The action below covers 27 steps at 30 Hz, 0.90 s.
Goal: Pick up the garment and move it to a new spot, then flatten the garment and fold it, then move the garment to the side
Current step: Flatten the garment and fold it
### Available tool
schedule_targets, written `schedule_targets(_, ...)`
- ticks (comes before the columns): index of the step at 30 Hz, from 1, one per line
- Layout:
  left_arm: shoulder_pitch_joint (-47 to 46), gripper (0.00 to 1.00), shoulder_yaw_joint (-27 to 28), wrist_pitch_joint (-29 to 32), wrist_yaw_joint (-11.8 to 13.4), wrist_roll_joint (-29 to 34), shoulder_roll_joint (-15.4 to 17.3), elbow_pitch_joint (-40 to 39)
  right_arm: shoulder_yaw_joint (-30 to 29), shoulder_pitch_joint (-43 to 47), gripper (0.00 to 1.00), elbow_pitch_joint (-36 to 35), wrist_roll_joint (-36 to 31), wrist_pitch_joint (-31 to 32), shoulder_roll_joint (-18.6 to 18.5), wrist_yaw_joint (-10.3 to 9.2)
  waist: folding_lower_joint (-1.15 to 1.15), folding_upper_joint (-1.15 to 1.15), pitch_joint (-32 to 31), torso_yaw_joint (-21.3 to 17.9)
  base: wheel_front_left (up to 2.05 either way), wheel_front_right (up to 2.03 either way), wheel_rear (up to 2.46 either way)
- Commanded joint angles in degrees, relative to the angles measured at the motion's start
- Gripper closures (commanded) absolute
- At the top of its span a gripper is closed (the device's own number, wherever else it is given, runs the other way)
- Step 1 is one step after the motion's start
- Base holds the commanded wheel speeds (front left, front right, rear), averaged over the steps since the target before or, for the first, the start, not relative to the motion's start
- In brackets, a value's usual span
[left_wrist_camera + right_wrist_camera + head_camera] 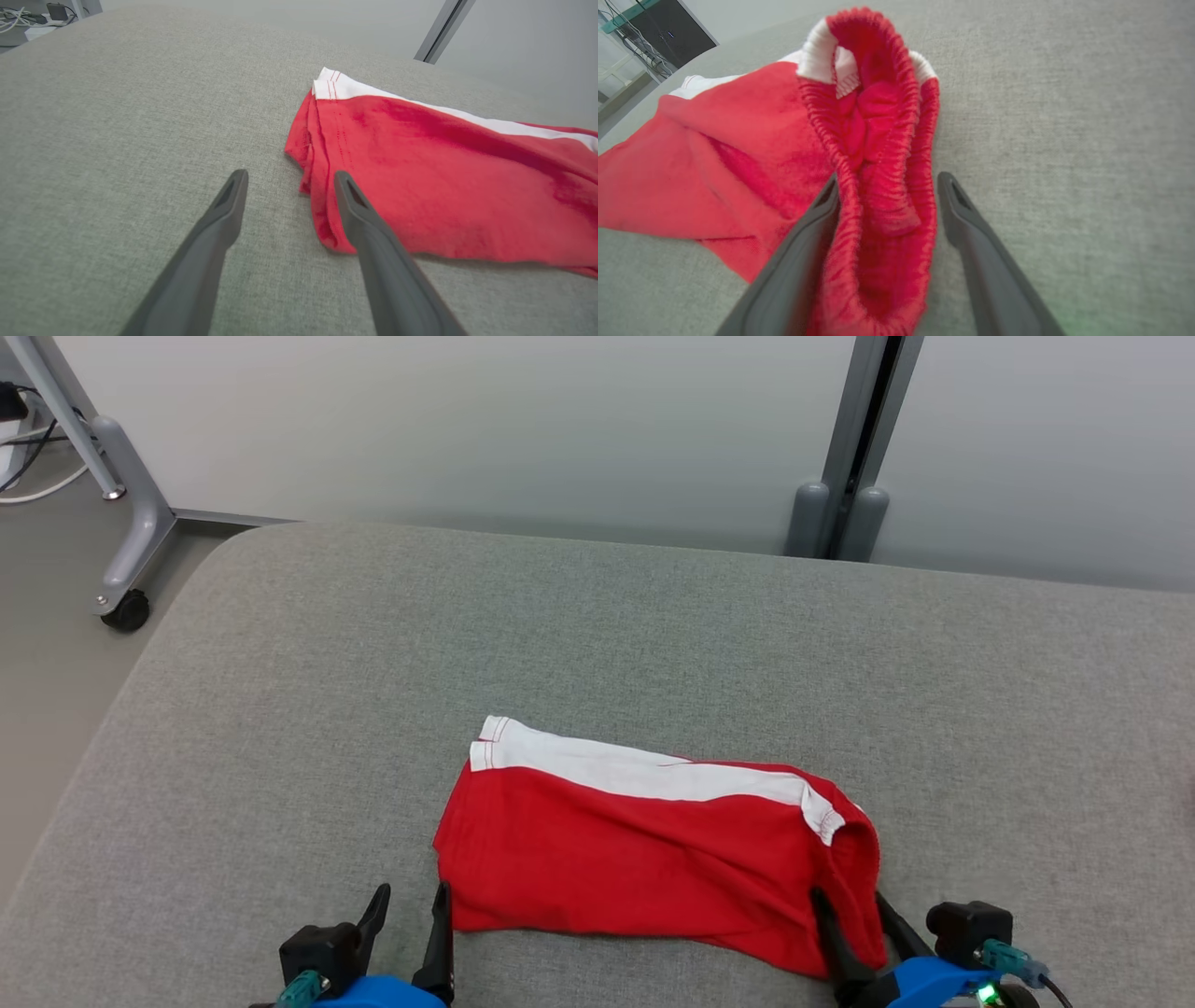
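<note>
Grey woven fabric-covered surface spans the workspace, with a pale wall panel behind its far edge. Red cloth garment with a white side stripe lies folded flat at near centre, its elastic waistband bunched up at the right end. Left gripper: fingers spread, nothing held, just beside the garment's near-left corner. Right gripper: fingers spread astride the waistband, red fabric between them, not pinched.
</note>
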Motion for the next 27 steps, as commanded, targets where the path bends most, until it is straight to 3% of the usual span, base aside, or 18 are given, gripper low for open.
schedule_targets(1,-0.75,0.0,0.32,-0.25,-0.23,0.47,0.01,0.18,1.77,0.28,0.0,1.33,1.14,0.48,0.34,0.02,0.0,0.0,0.12,-0.15,0.0,0.0,0.0)
schedule_targets(3,-1.04,0.0,0.61,-0.24,-0.49,0.95,-0.16,0.33,3.33,0.07,0.28,1.77,3.46,0.5,0.36,0.03,0.0,0.0,0.27,-0.36,0.0,0.0,0.0)
schedule_targets(6,-1.26,0.0,0.97,-0.25,-0.74,1.68,-0.32,0.51,4.65,-0.15,1.0,1.3,5.98,0.49,0.4,0.03,0.0,0.0,0.41,-0.61,0.0,0.0,0.0)
schedule_targets(12,-1.01,0.0,1.6,-0.25,-1.29,2.78,-0.64,0.45,1.32,-0.29,1.0,-0.19,8.03,0.27,0.07,0.01,0.0,0.0,-0.04,-1.59,0.0,0.0,0.0)
schedule_targets(21,1.03,0.0,1.69,-0.25,-1.82,2.9,-1.0,1.36,-9.27,1.51,1.0,-1.07,4.63,0.2,-0.78,0.0,0.0,0.0,-2.3,-5.57,0.0,0.0,0.0)
schedule_targets(27,0.43,0.0,0.4,-0.26,-2.0,2.43,-1.08,2.0,-8.04,0.03,1.0,-2.84,5.26,0.21,-0.73,0.01,0.0,0.0,-2.56,-6.64,0.0,0.0,0.0)
